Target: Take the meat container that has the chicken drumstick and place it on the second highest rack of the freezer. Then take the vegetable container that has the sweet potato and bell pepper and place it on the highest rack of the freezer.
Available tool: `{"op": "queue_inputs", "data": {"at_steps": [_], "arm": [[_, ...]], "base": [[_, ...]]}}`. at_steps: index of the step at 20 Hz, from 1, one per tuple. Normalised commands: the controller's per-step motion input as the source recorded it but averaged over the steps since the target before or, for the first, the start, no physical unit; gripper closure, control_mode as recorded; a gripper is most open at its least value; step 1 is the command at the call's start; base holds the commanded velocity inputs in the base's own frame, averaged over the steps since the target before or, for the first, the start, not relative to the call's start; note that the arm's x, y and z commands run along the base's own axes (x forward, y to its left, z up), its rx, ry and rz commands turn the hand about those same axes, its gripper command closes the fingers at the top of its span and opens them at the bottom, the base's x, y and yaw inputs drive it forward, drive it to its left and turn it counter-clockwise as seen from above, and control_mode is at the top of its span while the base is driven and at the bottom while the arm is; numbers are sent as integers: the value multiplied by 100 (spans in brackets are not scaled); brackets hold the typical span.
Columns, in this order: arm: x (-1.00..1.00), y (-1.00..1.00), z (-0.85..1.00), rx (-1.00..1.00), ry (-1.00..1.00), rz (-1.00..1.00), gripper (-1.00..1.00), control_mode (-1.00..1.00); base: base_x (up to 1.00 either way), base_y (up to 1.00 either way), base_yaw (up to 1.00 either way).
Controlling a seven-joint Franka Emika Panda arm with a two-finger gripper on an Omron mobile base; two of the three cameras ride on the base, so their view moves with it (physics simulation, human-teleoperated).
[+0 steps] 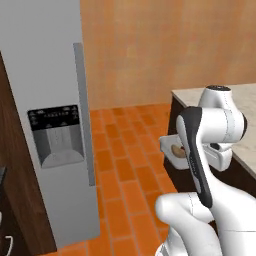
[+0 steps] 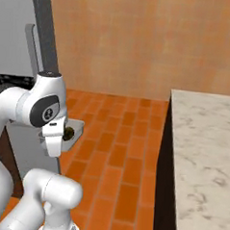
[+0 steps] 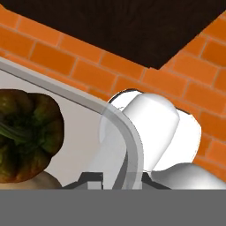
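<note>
My gripper is shut on the rim of the translucent vegetable container, held in the air in front of the arm. In the hand view a dark bell pepper lies in the container with a tan bit of the sweet potato beside it. The container shows beside my forearm, and again as a tray with the dark pepper in it. The grey freezer with its black dispenser panel stands at left. Its racks, the meat container and the chicken drumstick are out of view.
A marble counter on dark cabinets runs along the right side, close to my arm. Orange tiled floor lies between it and the freezer. Dark wood panelling flanks the freezer's left. The long door handle juts toward me.
</note>
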Motion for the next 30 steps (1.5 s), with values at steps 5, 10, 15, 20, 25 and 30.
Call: {"op": "queue_inputs", "data": {"at_steps": [5, 10, 15, 20, 25, 30], "arm": [[0, 0, 0, 0, 0, 0, 100, 100], [0, 0, 0, 0, 0, 0, 100, 100], [0, 0, 0, 0, 0, 0, 100, 100], [0, 0, 0, 0, 0, 0, 100, 100], [0, 0, 0, 0, 0, 0, 100, 100], [0, 0, 0, 0, 0, 0, 100, 100]], "base": [[96, -12, 2], [76, -63, 9], [92, -24, 14], [100, -1, 8], [100, -10, 6], [95, -2, 13]]}}
